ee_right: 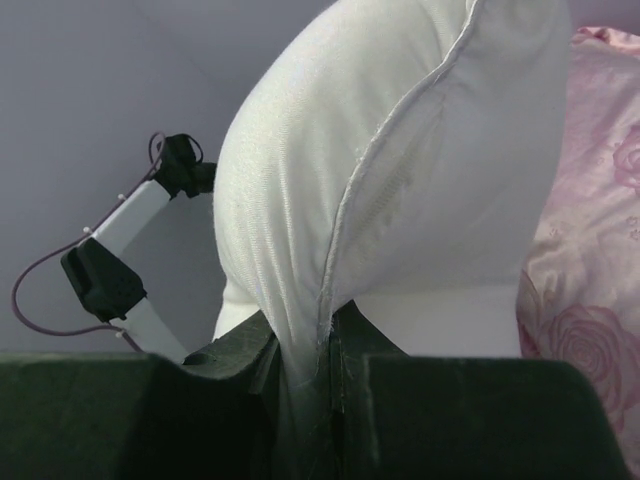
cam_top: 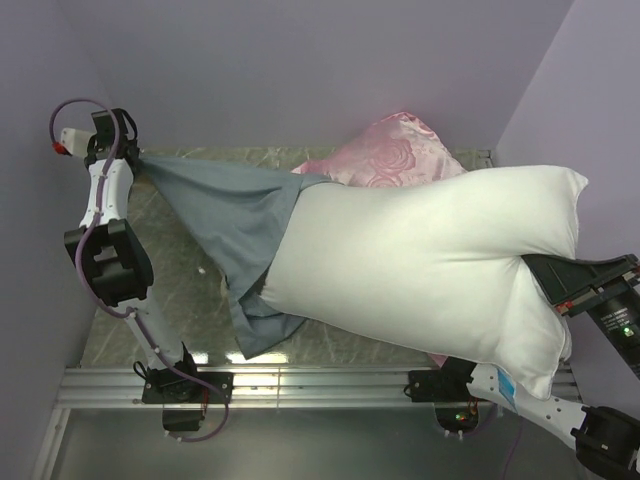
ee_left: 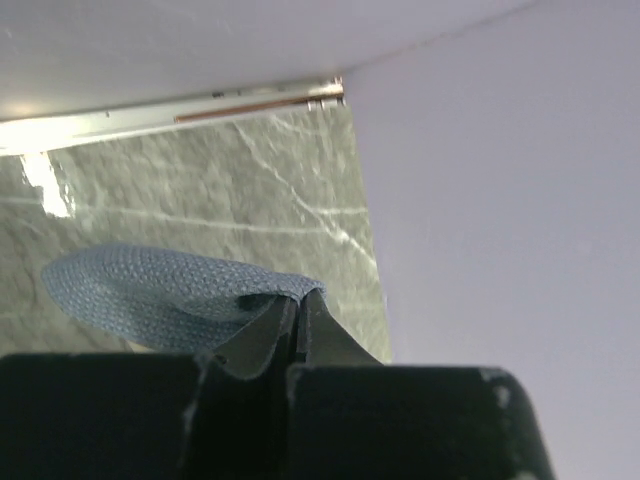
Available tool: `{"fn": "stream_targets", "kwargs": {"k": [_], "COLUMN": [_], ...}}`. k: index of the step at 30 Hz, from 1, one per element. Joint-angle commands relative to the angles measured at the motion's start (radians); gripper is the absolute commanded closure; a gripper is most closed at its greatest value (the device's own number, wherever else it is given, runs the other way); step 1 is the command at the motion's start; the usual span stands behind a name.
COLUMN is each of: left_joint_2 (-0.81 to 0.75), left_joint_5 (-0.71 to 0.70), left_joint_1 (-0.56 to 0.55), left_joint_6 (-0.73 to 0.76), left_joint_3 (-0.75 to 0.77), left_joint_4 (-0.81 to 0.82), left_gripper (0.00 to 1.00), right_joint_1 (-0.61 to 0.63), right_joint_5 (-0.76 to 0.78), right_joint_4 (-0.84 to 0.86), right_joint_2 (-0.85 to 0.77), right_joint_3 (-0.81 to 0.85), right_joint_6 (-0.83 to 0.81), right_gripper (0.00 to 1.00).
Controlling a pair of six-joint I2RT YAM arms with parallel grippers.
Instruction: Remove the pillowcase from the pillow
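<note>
The white pillow (cam_top: 430, 265) lies across the table's right half, most of it bare. The pillowcase (cam_top: 235, 225) shows its grey-blue inside and still wraps only the pillow's left end; it stretches to the far left. My left gripper (cam_top: 135, 155) is shut on the pillowcase's corner, seen as blue weave (ee_left: 170, 295) pinched at my left gripper's tips (ee_left: 300, 300). My right gripper (cam_top: 535, 270) is shut on the pillow's seamed edge (ee_right: 340, 270), pinched between its fingers (ee_right: 315, 345), holding that end raised at the right.
A pink satin rose-patterned cushion (cam_top: 390, 150) lies behind the pillow, also beside it in the right wrist view (ee_right: 590, 250). Lilac walls close in at the left, back and right. A metal rail (cam_top: 320, 385) runs along the table's near edge.
</note>
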Motion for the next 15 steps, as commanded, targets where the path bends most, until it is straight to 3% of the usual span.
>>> {"fn": "stream_targets", "kwargs": {"k": [1, 9, 15], "left_joint_2": [0.006, 0.004, -0.003], "left_joint_5": [-0.084, -0.049, -0.026], "left_joint_1": [0.029, 0.021, 0.015], "left_joint_6": [0.025, 0.055, 0.111], "left_joint_3": [0.055, 0.017, 0.015], "left_joint_4": [0.124, 0.121, 0.142], "left_gripper": [1.0, 0.99, 0.99], "right_joint_1": [-0.001, -0.001, -0.001], "right_joint_5": [0.069, -0.053, -0.071], "right_joint_4": [0.273, 0.375, 0.385], "right_joint_2": [-0.008, 0.046, 0.072], "right_joint_3": [0.004, -0.192, -0.21], "right_joint_6": [0.009, 0.052, 0.045], "right_gripper": [1.0, 1.0, 1.0]}}
